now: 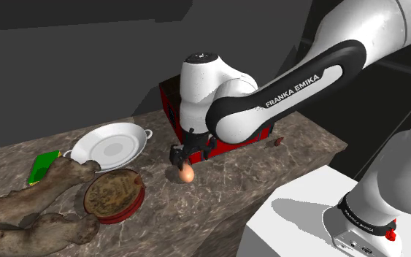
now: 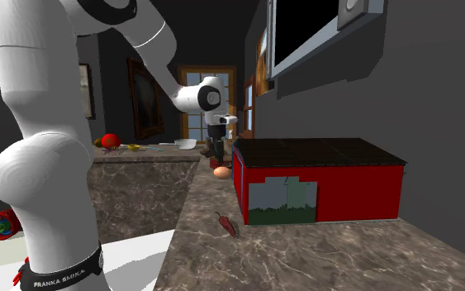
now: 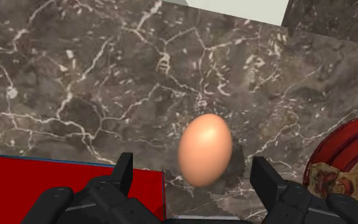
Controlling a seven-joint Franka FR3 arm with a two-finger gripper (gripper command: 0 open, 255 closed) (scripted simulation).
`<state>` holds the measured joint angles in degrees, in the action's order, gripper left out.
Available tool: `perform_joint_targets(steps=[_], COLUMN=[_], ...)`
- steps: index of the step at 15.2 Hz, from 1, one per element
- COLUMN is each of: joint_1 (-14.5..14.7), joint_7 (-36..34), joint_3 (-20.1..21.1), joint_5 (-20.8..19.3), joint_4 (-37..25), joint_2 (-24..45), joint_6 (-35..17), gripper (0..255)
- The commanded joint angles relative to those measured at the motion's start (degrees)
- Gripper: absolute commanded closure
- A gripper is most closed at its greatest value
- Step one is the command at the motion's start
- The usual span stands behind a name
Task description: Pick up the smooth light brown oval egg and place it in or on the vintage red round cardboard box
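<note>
A light brown egg (image 1: 186, 174) (image 2: 221, 172) (image 3: 204, 149) lies on the dark marble counter (image 1: 284, 153). My black gripper (image 1: 182, 162) (image 2: 216, 157) (image 3: 192, 165) hangs just above it, open. The fingers (image 3: 125, 172) stand on either side of the egg with gaps and do not touch it. The round red box (image 1: 114, 194) with a worn patterned top sits a short way from the egg, toward the shoulder view's left. Its red rim (image 3: 339, 143) shows beside one finger in the wrist view.
A red cabinet with a dark top (image 2: 317, 186) (image 1: 168, 102) stands right behind the gripper. A white dish (image 1: 109, 144), a green item (image 1: 43, 166) and a gnarled brown piece (image 1: 28, 212) lie beyond the box. A small red pepper (image 2: 226, 223) lies near the counter's end.
</note>
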<state>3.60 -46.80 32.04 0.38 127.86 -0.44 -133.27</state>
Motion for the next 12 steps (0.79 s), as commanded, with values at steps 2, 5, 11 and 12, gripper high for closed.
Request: perform_joint_targets(steps=[2,5,11,12], joint_1=[0.6,0.9,1.3,1.3], joint_7=[-3.8,-4.8,-6.2,-6.2], joint_3=[0.4,0.1,-0.3,-0.3], joint_5=[-3.6,-5.2,-7.2,-7.2], joint_4=[-2.6,-2.1,-1.6,-1.6], joint_2=[5.0,6.8,9.2,9.2], joint_6=[-2.1,-4.2,-6.5,-6.5], gripper=[0,0,0,0])
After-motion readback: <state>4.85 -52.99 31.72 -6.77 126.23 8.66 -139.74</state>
